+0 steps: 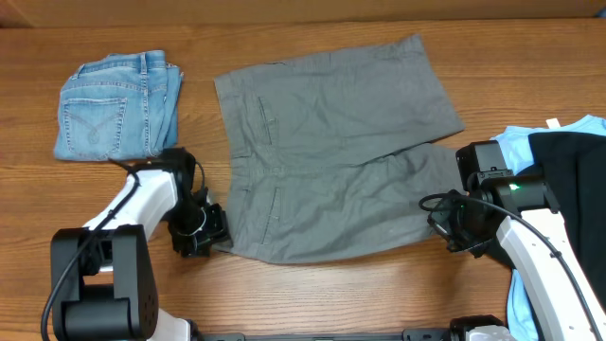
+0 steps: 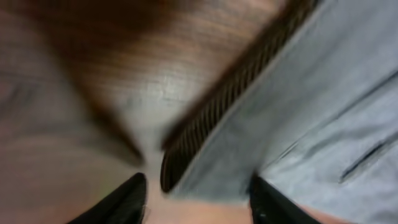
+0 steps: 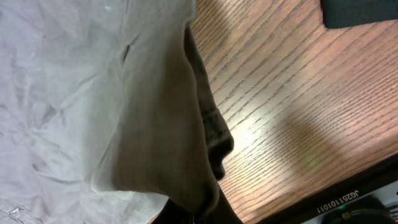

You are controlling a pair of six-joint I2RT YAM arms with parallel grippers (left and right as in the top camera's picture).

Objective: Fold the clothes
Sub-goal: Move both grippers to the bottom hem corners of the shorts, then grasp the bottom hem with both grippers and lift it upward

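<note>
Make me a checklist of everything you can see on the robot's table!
Surface: wooden table, bare wood showing around the clothes.
Job's things: grey shorts spread out in the middle, waistband to the left; blue denim garment folded at far left; light-blue garment and black garment heaped at the right edge.
Clutter: nothing seen.
Grippers: left gripper has its jaws apart, one on each side of the shorts' waistband corner; right gripper is shut on the hem of a shorts leg, and the cloth there is raised.
Cables: black cables run along both arms.
Surroundings: nothing seen.
</note>
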